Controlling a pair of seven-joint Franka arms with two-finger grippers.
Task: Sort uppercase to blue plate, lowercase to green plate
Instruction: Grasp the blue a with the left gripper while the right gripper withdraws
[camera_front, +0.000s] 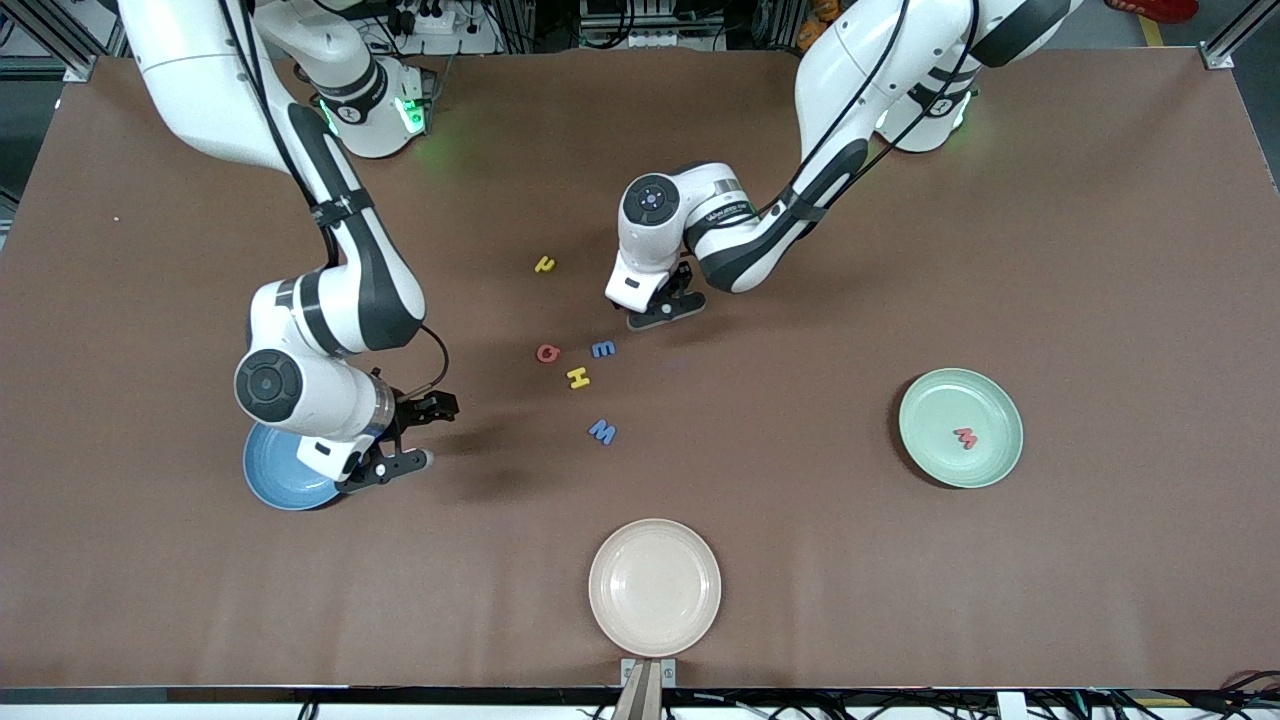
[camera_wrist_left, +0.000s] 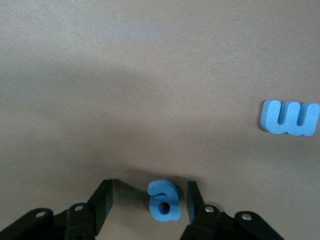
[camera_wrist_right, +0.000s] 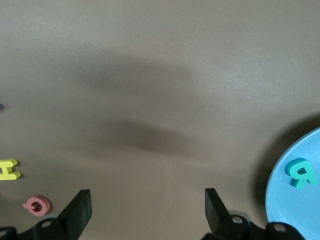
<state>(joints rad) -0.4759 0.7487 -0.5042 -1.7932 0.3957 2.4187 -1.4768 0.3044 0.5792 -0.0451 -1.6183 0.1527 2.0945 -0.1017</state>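
Note:
My left gripper (camera_wrist_left: 150, 194) is down at the table, open around a rounded blue lowercase a (camera_wrist_left: 164, 201); one finger (camera_wrist_left: 192, 202) is close against it, the other stands apart. In the front view that gripper (camera_front: 665, 308) hides the a. Near it lie a blue m (camera_front: 603, 349), red Q (camera_front: 548, 353), yellow H (camera_front: 578, 378), angular blue M (camera_front: 602, 431) and a tiny yellow hooked letter (camera_front: 544, 264). The green plate (camera_front: 990, 460) holds a red m (camera_front: 965, 438). My right gripper (camera_front: 428, 434) hangs open and empty beside the blue plate (camera_front: 280, 488), which holds a teal R (camera_wrist_right: 301, 173).
A cream-white plate (camera_front: 654, 587) sits near the table's front edge, nearer the camera than the letters. The right arm's wrist covers part of the blue plate in the front view.

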